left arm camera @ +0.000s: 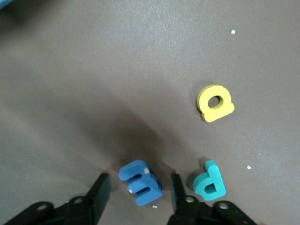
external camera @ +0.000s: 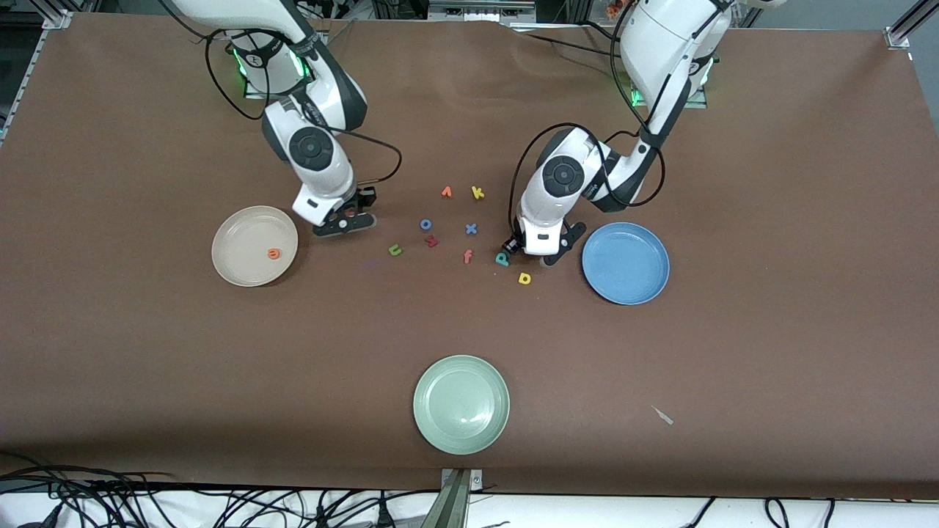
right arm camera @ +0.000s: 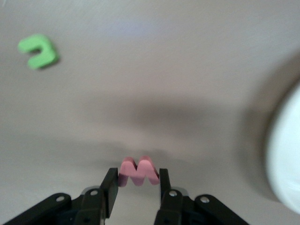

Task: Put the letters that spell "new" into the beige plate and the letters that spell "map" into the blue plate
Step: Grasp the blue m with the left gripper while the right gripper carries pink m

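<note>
Yellow a (external camera: 524,279): on the bench, nearest the front camera of the letters, between the teal p (external camera: 502,258) and the blue plate (external camera: 626,263); untouched.
Left hand (left arm camera: 138,187): down at the bench, fingers apart astride the blue m (left arm camera: 140,182), not clamped; the front view hides this letter.
Right hand (right arm camera: 137,183): beside the beige plate (external camera: 254,246), clenched on the pink w (right arm camera: 138,171), seen only from its wrist.
Orange e (external camera: 273,254): in the beige plate.
Green n (external camera: 395,250): loose on the bench.
Handling: judged light, soft foam; pinch across flat sides.
</note>
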{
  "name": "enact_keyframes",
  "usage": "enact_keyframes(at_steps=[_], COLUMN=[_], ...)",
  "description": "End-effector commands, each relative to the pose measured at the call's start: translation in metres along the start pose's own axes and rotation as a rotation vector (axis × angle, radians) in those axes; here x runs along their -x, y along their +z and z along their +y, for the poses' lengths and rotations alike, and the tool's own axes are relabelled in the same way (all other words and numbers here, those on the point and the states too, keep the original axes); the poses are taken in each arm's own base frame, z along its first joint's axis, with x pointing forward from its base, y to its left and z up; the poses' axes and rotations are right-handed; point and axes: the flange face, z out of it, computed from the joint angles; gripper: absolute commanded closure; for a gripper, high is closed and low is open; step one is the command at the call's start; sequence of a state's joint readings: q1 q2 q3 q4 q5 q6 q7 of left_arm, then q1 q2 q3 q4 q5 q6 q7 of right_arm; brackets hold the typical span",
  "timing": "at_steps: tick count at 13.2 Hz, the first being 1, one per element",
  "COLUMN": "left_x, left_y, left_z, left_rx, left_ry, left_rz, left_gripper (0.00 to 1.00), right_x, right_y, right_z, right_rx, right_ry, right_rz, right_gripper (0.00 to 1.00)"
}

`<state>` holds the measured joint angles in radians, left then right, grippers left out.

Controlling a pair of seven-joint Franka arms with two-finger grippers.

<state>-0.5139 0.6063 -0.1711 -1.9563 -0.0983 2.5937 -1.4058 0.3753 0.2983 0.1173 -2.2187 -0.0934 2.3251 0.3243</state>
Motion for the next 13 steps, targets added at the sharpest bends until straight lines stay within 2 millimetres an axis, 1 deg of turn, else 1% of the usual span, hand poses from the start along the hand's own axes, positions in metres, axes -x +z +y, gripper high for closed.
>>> enact_keyframes(at_steps=[1, 2, 3, 4, 5, 6, 7, 8, 9, 10, 12, 13], left_x=[0.004, 0.004, 0.001, -0.004, -0.003, -0.005, -0.005, -0.01, -0.02, -0.023, -0.037, -0.047], left_y=[0.0, 0.001, 0.0, -0.002, -0.004, -0.009, -0.018, -0.032, -0.049, -0.06, -0.075, -0.082], left_z=[0.0, 0.0, 0.0, 0.0, 0.001, 0.002, 0.004, 0.005, 0.008, 0.008, 0.003, 0.0], left_rx=[0.006, 0.004, 0.001, 0.0, 0.003, 0.008, -0.004, -0.031, -0.059, -0.092, -0.143, -0.166], left_ry=[-0.005, -0.005, -0.005, -0.013, -0.014, -0.014, -0.012, -0.008, 0.02, 0.071, 0.153, 0.197], left_rz=[0.015, 0.014, 0.017, 0.018, 0.018, 0.019, 0.02, 0.026, 0.067, 0.115, 0.191, 0.205], left_gripper=[0.63, 0.71, 0.83, 0.89, 0.94, 0.95, 0.96, 0.97, 0.97, 0.98, 0.98, 0.98], right_x=[-0.027, -0.036, -0.045, -0.053, -0.06, -0.067, -0.072, -0.076, -0.079, -0.08, -0.083, -0.087], right_y=[-0.03, -0.03, -0.029, -0.028, -0.027, -0.021, -0.016, -0.012, -0.009, -0.012, -0.027, -0.038], right_z=[0.044, 0.069, 0.089, 0.112, 0.123, 0.129, 0.138, 0.145, 0.147, 0.147, 0.142, 0.137], right_rx=[0.03, 0.028, 0.022, 0.015, 0.01, 0.01, 0.022, 0.034, 0.034, 0.029, 0.022, 0.018], right_ry=[-0.012, -0.015, -0.026, -0.019, -0.012, -0.003, -0.003, -0.008, 0.001, 0.014, 0.019, 0.053], right_rz=[-0.033, -0.034, -0.034, -0.031, -0.027, -0.032, -0.036, -0.038, -0.039, -0.035, -0.036, -0.042], right_gripper=[0.72, 0.72, 0.71, 0.71, 0.71, 0.71, 0.7, 0.68, 0.3, 0.0, 0.0, 0.0])
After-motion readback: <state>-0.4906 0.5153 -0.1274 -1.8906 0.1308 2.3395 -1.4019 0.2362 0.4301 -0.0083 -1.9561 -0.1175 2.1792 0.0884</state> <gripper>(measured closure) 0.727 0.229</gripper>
